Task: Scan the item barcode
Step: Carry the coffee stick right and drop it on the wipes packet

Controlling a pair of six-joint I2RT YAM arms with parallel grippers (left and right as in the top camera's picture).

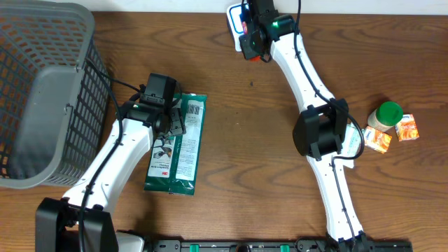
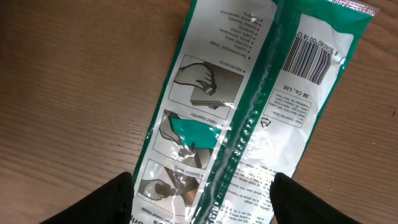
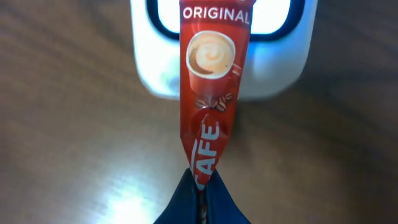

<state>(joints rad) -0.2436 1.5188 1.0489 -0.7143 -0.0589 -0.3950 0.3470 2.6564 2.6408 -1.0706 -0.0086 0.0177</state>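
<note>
- Step: presenting the item to the scanner, so mid-scan by my read.
- right gripper is clamped tight on the bottom end of the red coffee sachet. The sachet sticks out ahead of the gripper.
- The sachet's top end lies across the lit window of the white scanner. Overhead view puts this at the far edge of the table.
- The sachet's printed front faces the wrist camera and no code shows on it. The code is probably on the hidden side toward the window; can't confirm.
- Next move needs the sachet kept flat and steady over the window. If nothing reads, tilt or shift it slightly. The thin foil may flop or crease at the pinch.
- left gripper is spread wide and holds nothing. It hovers over the green packet lying flat on the table, with a finger on each side of it.
- The green packet's barcode is face up, near the packet's far end.
- Also there: grey basket on the left; green-lidded bottle and orange packets on the right, well apart from the scanner.
</note>
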